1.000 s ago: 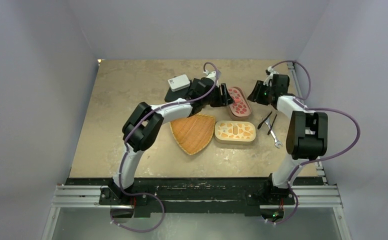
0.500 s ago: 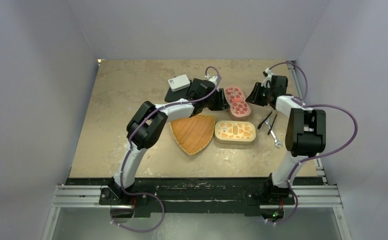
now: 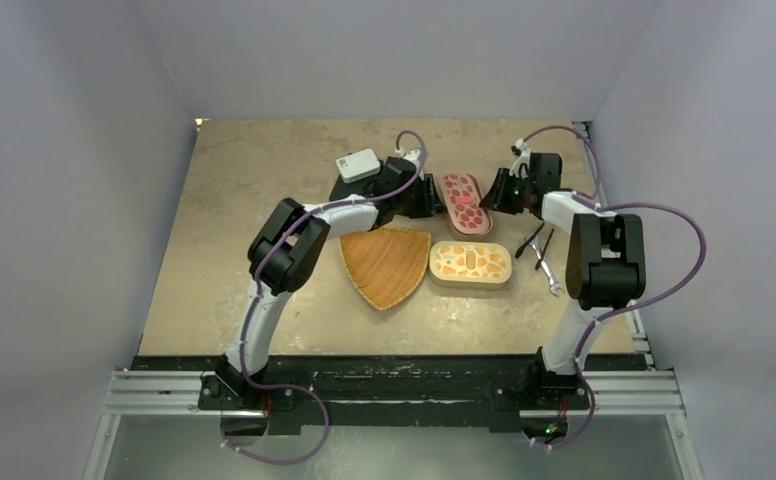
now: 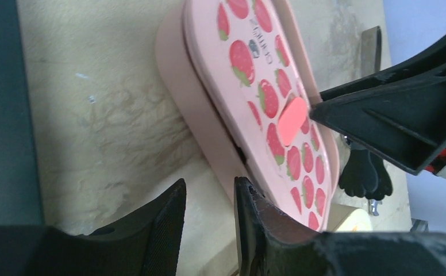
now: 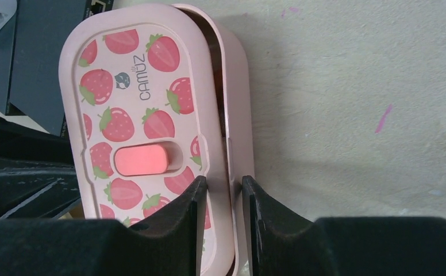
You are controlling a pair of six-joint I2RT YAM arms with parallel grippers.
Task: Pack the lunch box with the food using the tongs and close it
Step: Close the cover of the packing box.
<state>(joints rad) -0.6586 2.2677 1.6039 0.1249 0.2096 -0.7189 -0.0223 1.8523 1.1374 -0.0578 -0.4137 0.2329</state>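
The pink strawberry lunch box [image 3: 463, 202] lies toward the far middle of the desk [image 3: 254, 200], and I have one set of jaws at each long side of it. Its lid [image 5: 146, 86] sits on top but skewed, so a dark gap shows along one edge beside the base wall [image 5: 239, 103]; what is inside is hidden from me. My right jaws are part open at the box's right rim: one finger [image 5: 195, 221] lies on the lid and the other [image 5: 252, 224] is outside the wall, with the pink edge between them. My left jaws stand narrow at the opposite side, one fingertip [image 4: 249, 201] touching the box under the lid's overhang. The slit between those fingers shows mostly bare desk, so I cannot tell whether they grasp the box or only press against it. The tongs [image 3: 530, 242] lie on the desk to the right of the box, beside a small wrench [image 3: 552, 280]. Nearer to me rests a second oval box with an orange pattern [image 3: 470, 264], just beside a wicker tray [image 3: 384, 268].
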